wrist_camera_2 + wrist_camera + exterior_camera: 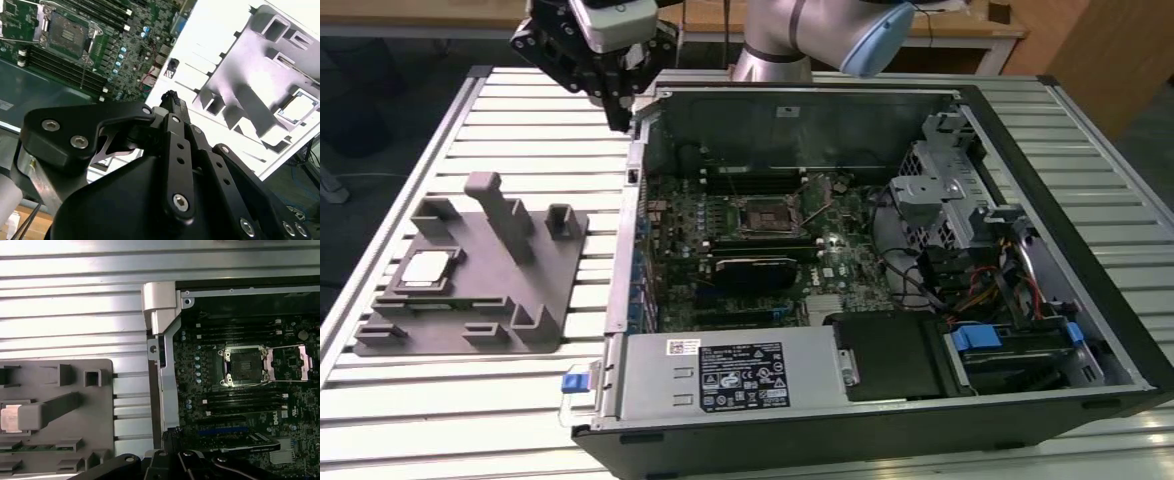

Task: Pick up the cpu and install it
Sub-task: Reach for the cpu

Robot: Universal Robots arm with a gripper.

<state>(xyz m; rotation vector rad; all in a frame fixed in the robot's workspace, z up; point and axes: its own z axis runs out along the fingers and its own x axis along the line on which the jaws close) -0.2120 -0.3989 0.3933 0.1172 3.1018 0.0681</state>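
Observation:
The cpu (427,268) is a small silvery square with a pale rim. It lies in a recess of the grey fixture (467,300) at the exterior view's left. Both wrist views show the cpu (300,107) (10,417), and in the first wrist view a fixture post partly covers it. My gripper (622,118) hangs above the far left corner of the open computer case, well away from the cpu. Its fingers meet at one tip with nothing between them (172,97). The socket (245,365) on the motherboard is empty, and its metal load plate (289,362) is flipped open.
The open computer case (640,150) lies on a slatted metal table (520,130). Inside it are the motherboard (841,265), a power supply (720,375), a drive cage (947,190) and cables. The fixture has upright posts (494,210). A wooden desk stands behind the table.

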